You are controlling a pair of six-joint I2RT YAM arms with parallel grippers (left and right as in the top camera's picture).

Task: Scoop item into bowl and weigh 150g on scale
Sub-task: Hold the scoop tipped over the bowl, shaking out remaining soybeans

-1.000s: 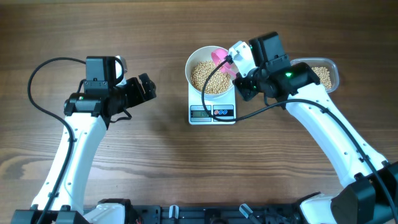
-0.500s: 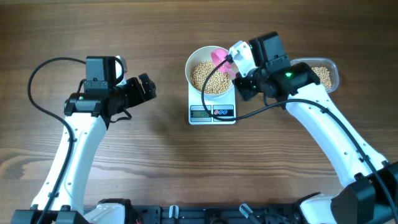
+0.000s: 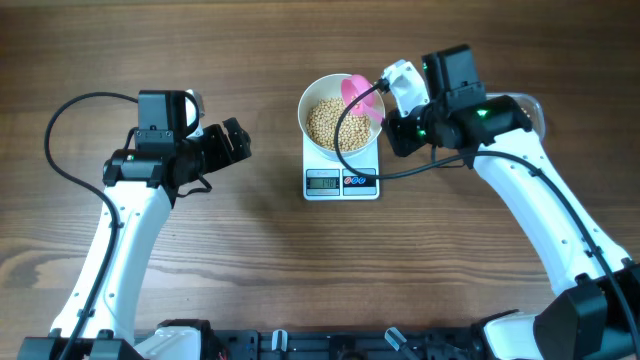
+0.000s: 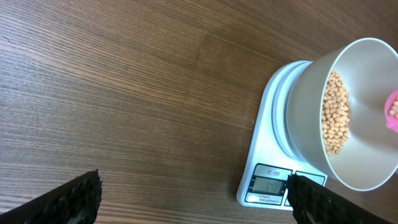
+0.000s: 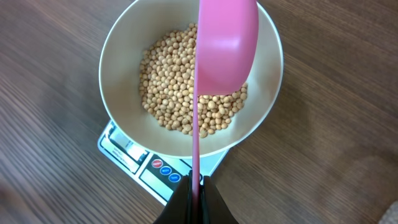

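Small round tan-yellow beans (image 5: pixel 168 93) sit in the deep round white bowl (image 5: pixel 118 68), which stands on the flat white square scale (image 3: pixel 341 182) w/ grey display. The right gripper (image 5: pixel 194 186), just right of scale, is pinched tight on the thin handle of a pink plastic scoop (image 5: pixel 225 43); the scoop's cup hangs over the bowl, above scale. The left gripper (image 3: pixel 237 140), well left of scale, has jaws spread wide, nothing in them. Beans prob. light, hard, smooth and quick to roll & bounce, so no pinching: move via scoop only, w/ small tilts. Handle looks thin & slick; it may twist in the grip.

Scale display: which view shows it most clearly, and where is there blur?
Left wrist: display on the scale is clearest, digits small. Overhead: even light, display too tiny to read. Right wrist: bowl overhangs it; wood at the edges looks soft.
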